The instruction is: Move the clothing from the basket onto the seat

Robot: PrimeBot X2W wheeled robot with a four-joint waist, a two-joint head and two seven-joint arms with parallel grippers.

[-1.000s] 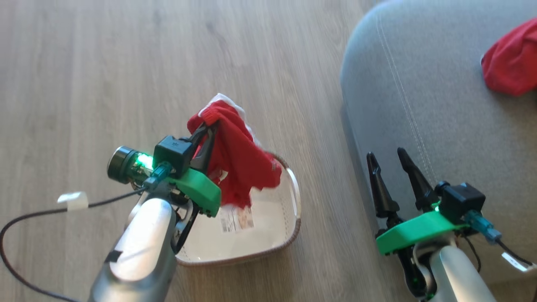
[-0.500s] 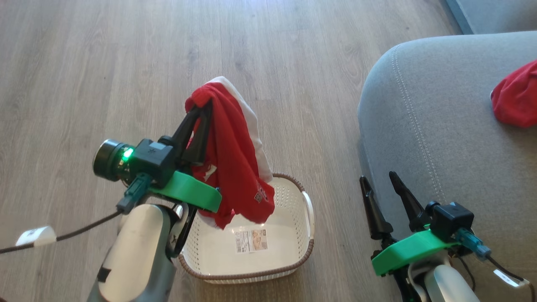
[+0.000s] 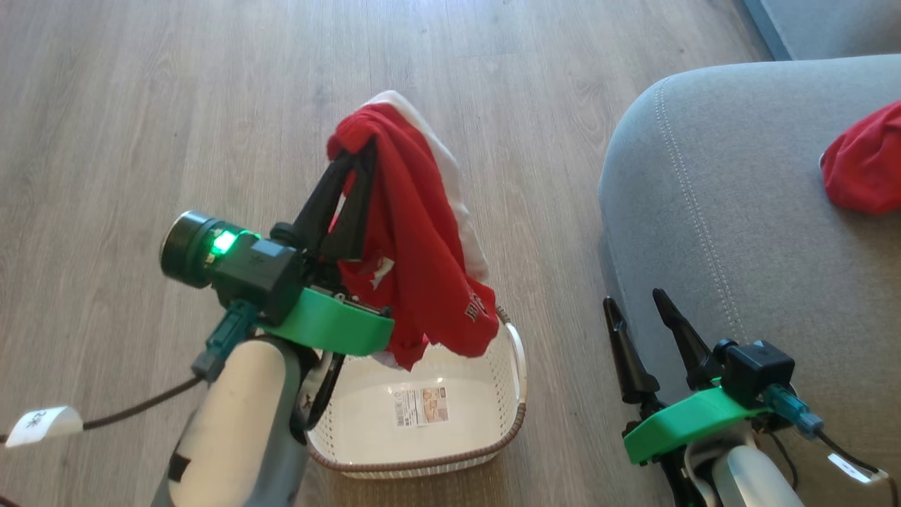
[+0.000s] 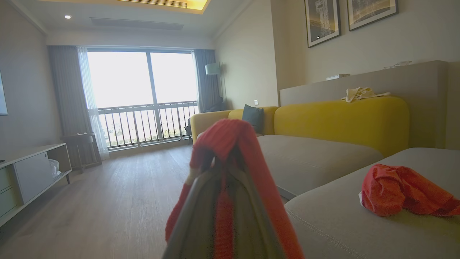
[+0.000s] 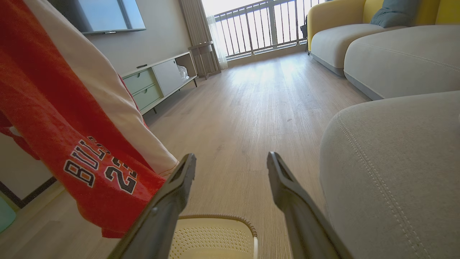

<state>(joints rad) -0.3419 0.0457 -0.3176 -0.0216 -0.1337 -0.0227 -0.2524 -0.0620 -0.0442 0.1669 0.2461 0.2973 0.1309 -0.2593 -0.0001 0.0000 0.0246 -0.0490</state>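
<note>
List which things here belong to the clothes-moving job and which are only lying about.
Job: lettered red garment, hanging over the basket; plain red garment on the seat.
Lying about: pale cloth on the yellow sofa back; dark cushion; low cabinet.

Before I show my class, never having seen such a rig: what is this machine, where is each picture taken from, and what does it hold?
A wheeled robot with two arms, each ending in two dark fingers. One picture looks down from its head; two look along the wrists' fingers. The left gripper is shut on a red garment with white trim, hanging above the white basket on the wood floor. The right gripper is open and empty. A second red garment lies on the grey seat.
</note>
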